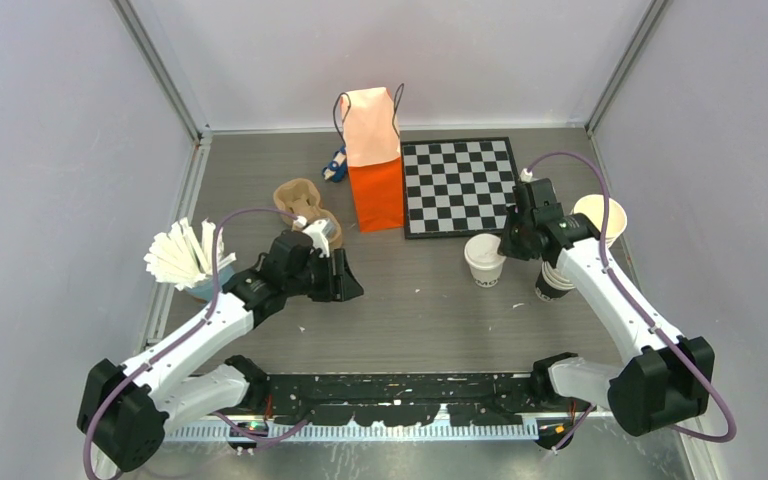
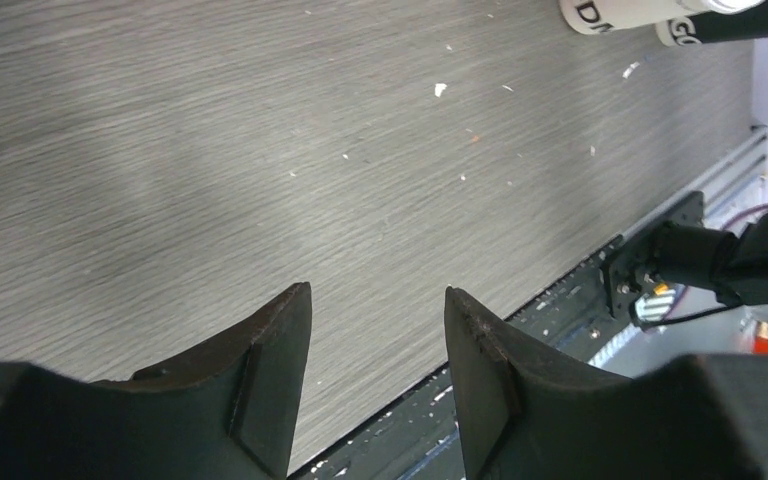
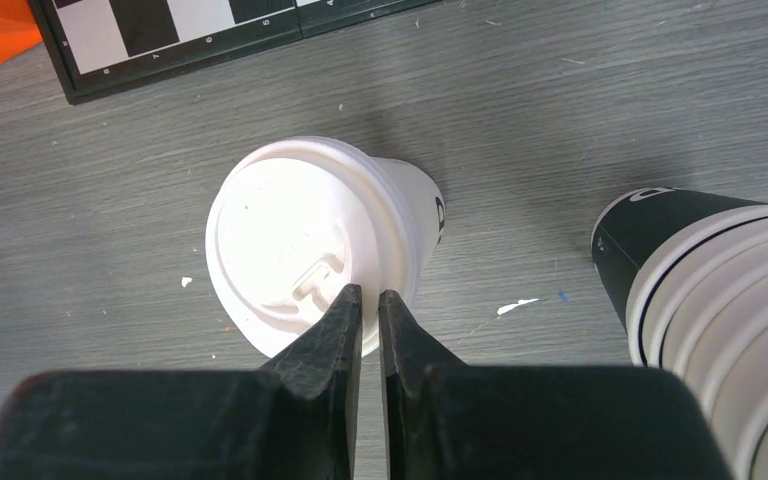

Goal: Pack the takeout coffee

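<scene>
My right gripper [image 3: 370, 300] has its fingers pressed almost together, only a thin slit between them, and the tips hang over the near rim of the takeout coffee [image 3: 300, 240]; I cannot tell whether they touch the lid. The coffee stands upright on the table [image 1: 420, 310], just off the near edge of the chessboard [image 1: 460, 185] but apart from it. A narrow strip of bare wood separates it from the stack of cups [image 3: 720, 290] on its right. The orange paper bag [image 1: 378, 170] stands upright against the board's left edge, well apart from the coffee. My left gripper [image 2: 378, 292] is about half open with nothing between its fingers, above bare table near the front rail [image 2: 560, 300]. A broad open stretch of wood lies between it and the coffee.
</scene>
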`<state>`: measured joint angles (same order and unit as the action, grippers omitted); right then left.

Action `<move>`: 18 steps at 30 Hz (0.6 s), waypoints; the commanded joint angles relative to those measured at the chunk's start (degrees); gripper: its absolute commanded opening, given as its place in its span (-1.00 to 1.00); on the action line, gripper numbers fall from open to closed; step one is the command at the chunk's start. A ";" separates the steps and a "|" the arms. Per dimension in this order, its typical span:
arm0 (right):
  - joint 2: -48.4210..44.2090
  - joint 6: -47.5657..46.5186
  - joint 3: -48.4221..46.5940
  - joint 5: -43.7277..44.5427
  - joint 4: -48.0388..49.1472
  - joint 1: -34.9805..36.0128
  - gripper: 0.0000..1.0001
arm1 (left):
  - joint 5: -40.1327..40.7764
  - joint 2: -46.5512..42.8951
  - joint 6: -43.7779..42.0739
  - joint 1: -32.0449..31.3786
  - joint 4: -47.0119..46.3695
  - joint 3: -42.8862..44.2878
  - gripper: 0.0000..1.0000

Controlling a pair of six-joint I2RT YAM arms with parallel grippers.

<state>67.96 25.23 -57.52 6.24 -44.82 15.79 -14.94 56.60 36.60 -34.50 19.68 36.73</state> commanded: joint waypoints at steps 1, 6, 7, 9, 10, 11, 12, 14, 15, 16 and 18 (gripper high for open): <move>-0.87 -1.28 -0.34 -1.34 1.52 -0.65 -0.65 | 6.14 -1.76 -2.63 -0.30 4.71 3.84 0.06; -1.08 -1.43 -2.19 -1.07 0.04 -0.60 -0.53 | 11.88 -3.21 -3.55 -0.23 8.21 5.64 0.06; -1.19 -1.48 -2.85 -1.06 -0.91 -0.64 -0.49 | 13.21 -3.16 -3.50 -0.23 9.23 6.19 0.06; -1.27 -1.67 -4.49 -0.71 -2.50 -0.67 -0.37 | 16.72 -2.89 -3.53 -0.22 11.43 7.28 0.06; -1.37 -1.87 -5.28 -0.51 -3.41 -0.66 -0.30 | 18.25 -2.59 -3.66 -0.29 12.42 7.87 0.06; -1.41 -2.09 -6.10 -0.43 -4.23 -0.66 -0.24 | 19.60 -2.23 -4.03 -0.24 13.60 8.52 0.07; -1.56 -2.26 -6.78 -0.55 -5.02 -0.63 -0.20 | 20.98 -1.87 -4.36 -0.25 14.61 9.09 0.07; -1.84 -2.96 -8.07 -1.49 -6.29 -0.67 -0.18 | 23.99 -1.11 -4.97 -0.22 16.06 10.12 0.08; -2.02 -3.20 -8.72 -2.53 -7.02 -0.60 -0.18 | 25.39 -0.74 -5.10 -0.22 16.81 10.48 0.08; -2.31 -3.58 -9.40 -3.96 -7.53 -0.65 -0.18 | 27.45 -0.35 -5.16 -0.09 17.54 10.81 0.08; -3.27 -4.62 -10.52 -8.97 -8.14 -0.52 -0.18 | 30.00 0.30 -5.19 0.51 17.68 10.91 0.09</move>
<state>67.72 23.00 -64.20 3.88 -50.41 15.35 6.11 55.79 32.69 -34.48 34.20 45.39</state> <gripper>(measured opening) 0.408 0.540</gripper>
